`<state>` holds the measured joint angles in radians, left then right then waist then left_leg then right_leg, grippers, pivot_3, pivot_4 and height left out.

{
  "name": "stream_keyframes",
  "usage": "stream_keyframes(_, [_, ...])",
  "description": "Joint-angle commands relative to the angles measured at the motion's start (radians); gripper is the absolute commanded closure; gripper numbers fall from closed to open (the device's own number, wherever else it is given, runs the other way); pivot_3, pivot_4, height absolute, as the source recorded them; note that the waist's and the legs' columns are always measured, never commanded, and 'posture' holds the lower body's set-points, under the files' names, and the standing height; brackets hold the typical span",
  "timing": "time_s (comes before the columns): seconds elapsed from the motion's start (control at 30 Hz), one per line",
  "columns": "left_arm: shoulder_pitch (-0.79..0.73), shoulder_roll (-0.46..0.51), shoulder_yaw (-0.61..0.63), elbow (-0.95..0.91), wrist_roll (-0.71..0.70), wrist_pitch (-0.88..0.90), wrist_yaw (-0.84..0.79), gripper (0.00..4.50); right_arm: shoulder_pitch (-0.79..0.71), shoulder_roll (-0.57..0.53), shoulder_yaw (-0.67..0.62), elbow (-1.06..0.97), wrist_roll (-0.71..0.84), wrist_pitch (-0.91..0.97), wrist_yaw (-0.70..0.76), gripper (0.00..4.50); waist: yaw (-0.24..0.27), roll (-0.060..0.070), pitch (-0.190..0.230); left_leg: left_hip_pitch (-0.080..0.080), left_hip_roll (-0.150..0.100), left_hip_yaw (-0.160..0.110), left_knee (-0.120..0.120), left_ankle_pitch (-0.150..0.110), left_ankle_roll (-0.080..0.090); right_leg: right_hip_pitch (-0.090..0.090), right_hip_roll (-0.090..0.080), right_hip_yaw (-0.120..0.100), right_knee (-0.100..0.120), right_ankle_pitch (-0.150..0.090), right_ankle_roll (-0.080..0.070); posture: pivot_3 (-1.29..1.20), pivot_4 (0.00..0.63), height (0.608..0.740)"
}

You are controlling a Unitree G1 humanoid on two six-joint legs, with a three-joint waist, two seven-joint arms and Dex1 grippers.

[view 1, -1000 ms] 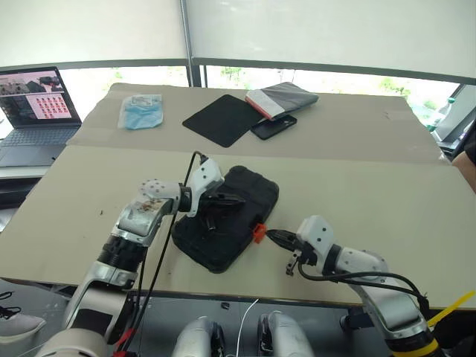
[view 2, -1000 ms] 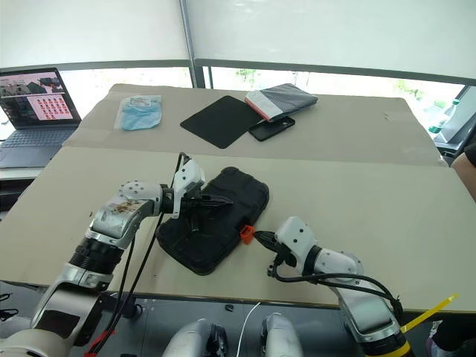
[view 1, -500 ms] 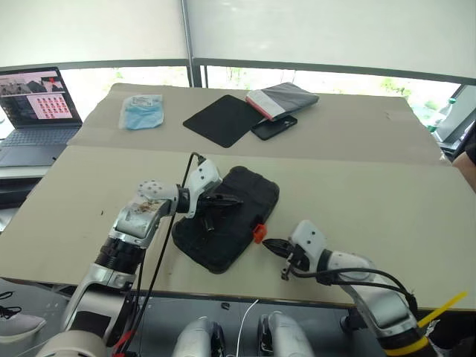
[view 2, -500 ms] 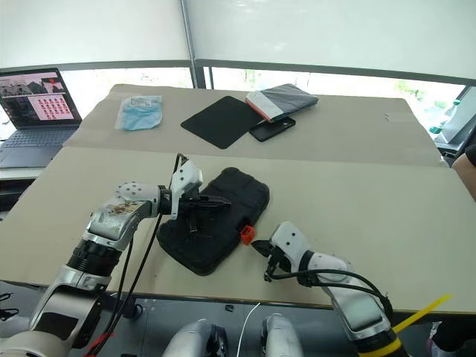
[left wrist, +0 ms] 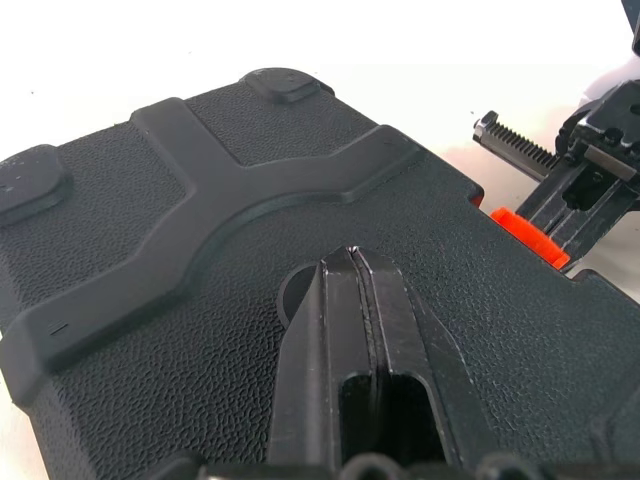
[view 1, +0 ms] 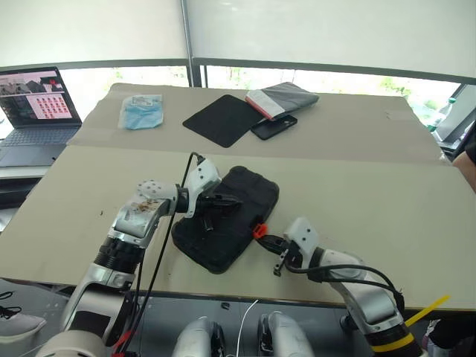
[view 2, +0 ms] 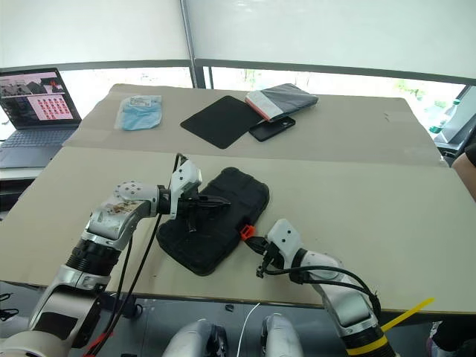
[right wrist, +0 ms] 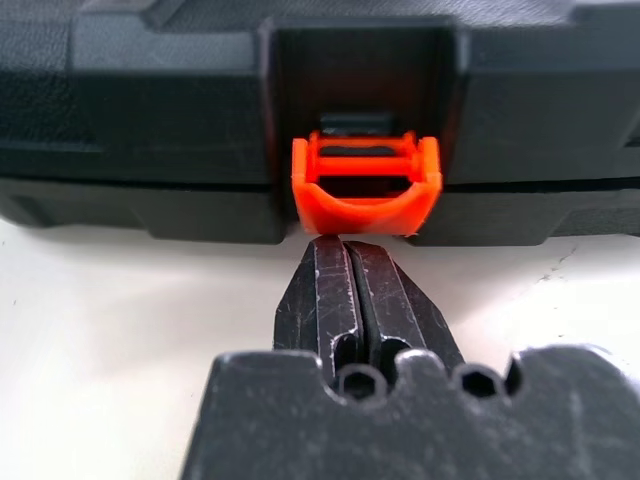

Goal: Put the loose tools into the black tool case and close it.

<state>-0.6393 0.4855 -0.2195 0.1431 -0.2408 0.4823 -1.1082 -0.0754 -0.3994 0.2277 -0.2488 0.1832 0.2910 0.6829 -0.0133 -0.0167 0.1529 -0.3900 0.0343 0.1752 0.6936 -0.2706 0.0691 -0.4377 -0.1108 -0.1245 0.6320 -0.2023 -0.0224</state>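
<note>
Risk lies chiefly at the orange latch (right wrist: 366,188): the right gripper (right wrist: 350,262), its jaws pressed together and holding nothing, is set with its tip just under the latch's lower lip. If the push is delivered off-centre or too low, the tip may be expected to slide under the lip onto the table (view 1: 357,186), and the latch would be left unfastened. A hard sideways shove could also cause the black tool case (view 1: 245,195) to be skated across the smooth surface, since it is steadied only from above.

That steadying is provided by the left gripper (left wrist: 352,262), whose jaws are likewise shut on nothing and whose tip is laid on the textured lid. Should that pressure be eased, the lid might be allowed to lift as the latch is worked.

The case is seen lying near the front edge of the table, between the two arms, with its lid down. Its contents cannot be seen. No loose tools are seen on the table around it, so they are judged to be inside, and only the latching is judged to remain.
</note>
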Motion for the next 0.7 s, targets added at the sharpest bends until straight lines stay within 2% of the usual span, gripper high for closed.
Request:
stream_keyframes(0.03, [0.047, 0.013, -0.057, 0.049, 0.037, 0.060, 0.002, 4.48, -0.020, 0.010, -0.039, -0.090, 0.053, -0.049, 0.018, 4.50, 0.000, 0.000, 0.000, 0.000, 0.000, 0.000, 0.000, 0.000, 0.000, 0.000, 0.000, 0.000, 0.000, 0.000, 0.000, 0.00, 0.150, 0.740])
stream_keyframes(0.7, [0.066, 0.016, -0.073, 0.038, 0.042, 0.075, -0.007, 4.48, -0.065, -0.061, -0.050, -0.182, 0.079, 0.076, 0.060, 4.50, -0.001, 0.000, 0.000, 0.000, 0.000, -0.001, -0.001, -0.001, 0.001, -0.001, 0.000, 0.000, -0.001, 0.000, 0.000, 0.00, 0.150, 0.740])
